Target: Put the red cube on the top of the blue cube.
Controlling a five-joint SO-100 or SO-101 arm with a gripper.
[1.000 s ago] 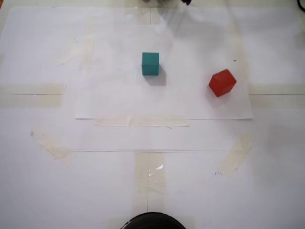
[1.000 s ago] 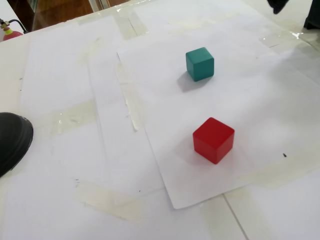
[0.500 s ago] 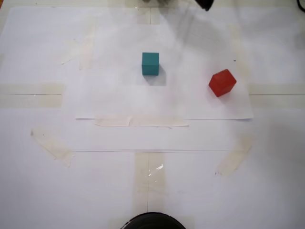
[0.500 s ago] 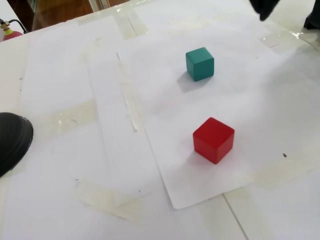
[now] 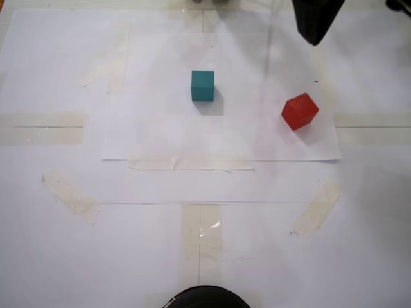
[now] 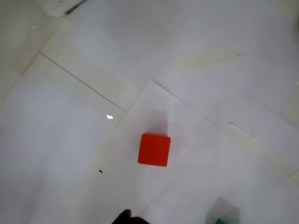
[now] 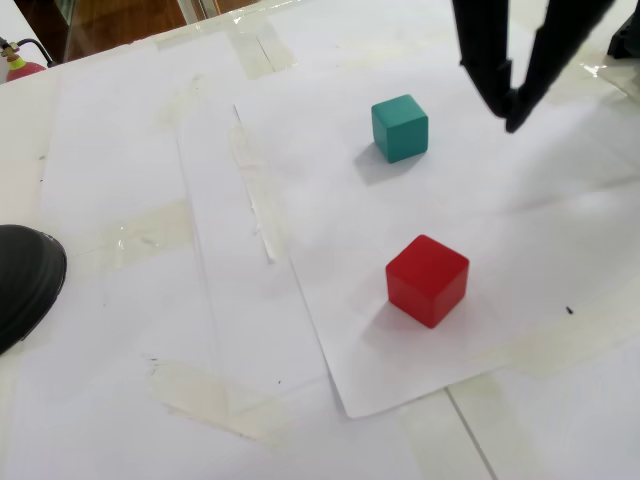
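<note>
Red matte cube (image 7: 427, 279) and teal matte cube (image 7: 400, 127) sit apart on my paper-covered worktop (image 7: 130, 330), so I hang the claw (image 7: 508, 108), tips nearly closed and empty, above them.

tabletop (image 5: 38, 256) covered in white paper sheets, edges held with clear/beige tape (image 5: 189, 163). smaller top sheet (image 5: 154, 135) carries both cubes: red cube (image 5: 299, 111) near its right edge, blue cube (image 5: 203, 85) closer to centre, well apart, each flat on the sheet. round black object (image 7: 25, 280) at tabletop edge, only partly in frame
</note>
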